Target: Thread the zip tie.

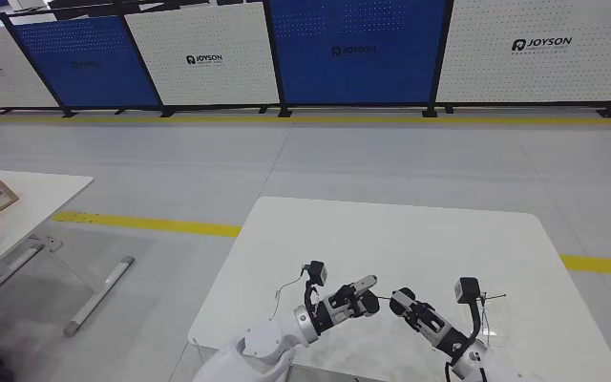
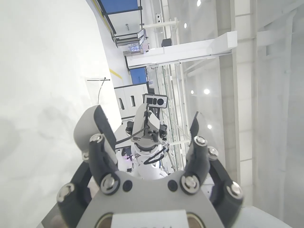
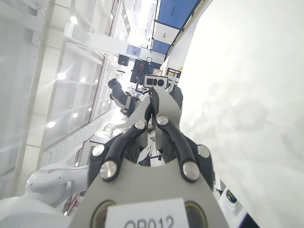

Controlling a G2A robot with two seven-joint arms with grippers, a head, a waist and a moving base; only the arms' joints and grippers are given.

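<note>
Left wrist view: the tie (image 2: pixel 125 139) is seen pinched in the closed right tool (image 3: pixel 154 93), its free end at the wide-open left tool (image 2: pixel 148 115) above the surface (image 2: pixel 47 48). Threading is judged not yet done.

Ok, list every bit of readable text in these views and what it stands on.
White wall panels: dark brand logo, legible, not quoted here.
Blue wall panels: same logo, fainter.
Label on the right gripper: characters cut off at the edge.
Left gripper, white sticker: only the tops of characters visible.
</note>
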